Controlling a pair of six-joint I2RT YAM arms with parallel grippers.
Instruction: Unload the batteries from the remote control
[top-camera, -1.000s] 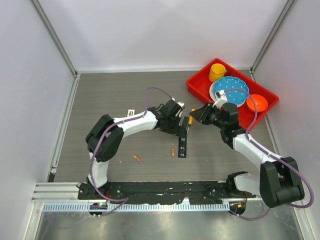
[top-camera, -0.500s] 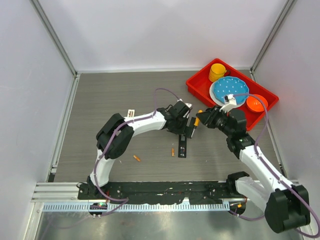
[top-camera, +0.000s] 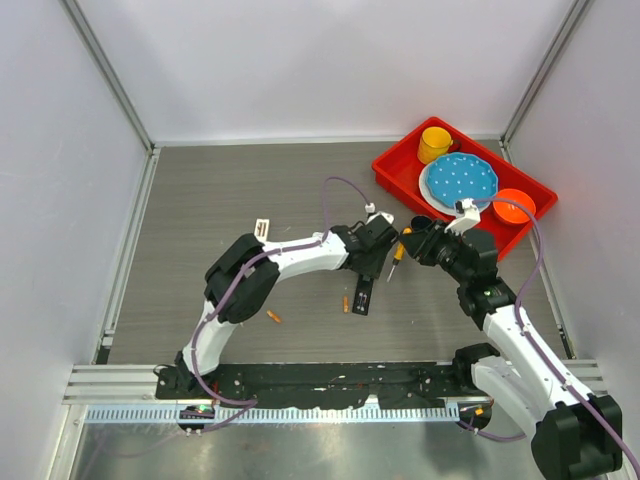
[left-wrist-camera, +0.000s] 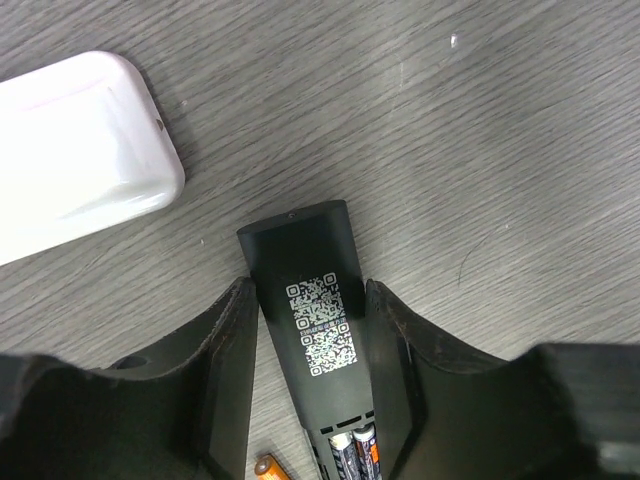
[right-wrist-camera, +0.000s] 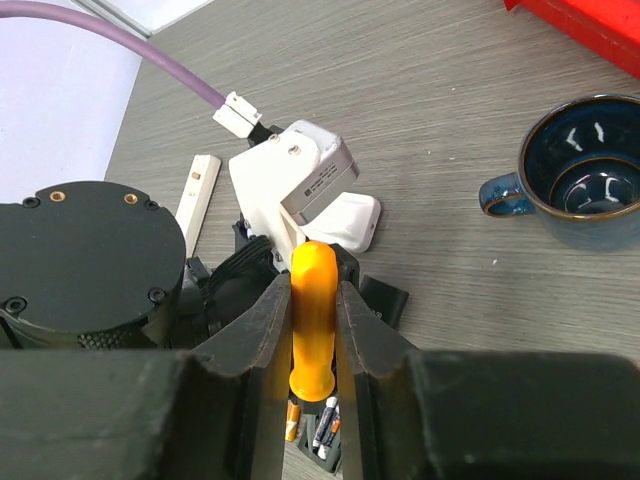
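Note:
The black remote control (left-wrist-camera: 312, 330) lies back-up on the table, its QR label showing, and my left gripper (left-wrist-camera: 306, 290) is shut on it near its far end. Two dark batteries (left-wrist-camera: 356, 456) sit in its open compartment. One orange battery (left-wrist-camera: 268, 467) lies just beside the remote, also seen from above (top-camera: 346, 302); another orange battery (top-camera: 273, 317) lies further left. My right gripper (right-wrist-camera: 312, 285) is shut on the orange-handled screwdriver (right-wrist-camera: 312, 325), held up to the right of the remote. From above, the right gripper (top-camera: 404, 246) is close beside the left gripper (top-camera: 374, 254).
A white rounded case (left-wrist-camera: 75, 150) lies just beyond the remote's end. A dark blue mug (right-wrist-camera: 575, 185) stands to the right. The red tray (top-camera: 395, 170) at the back right holds a yellow cup, a blue plate and an orange bowl. A small white strip (top-camera: 262, 228) lies to the left.
The left gripper has moved slightly right and down to the remote. The right gripper has moved slightly right and nearer with the screwdriver, which is now to the right of the remote.

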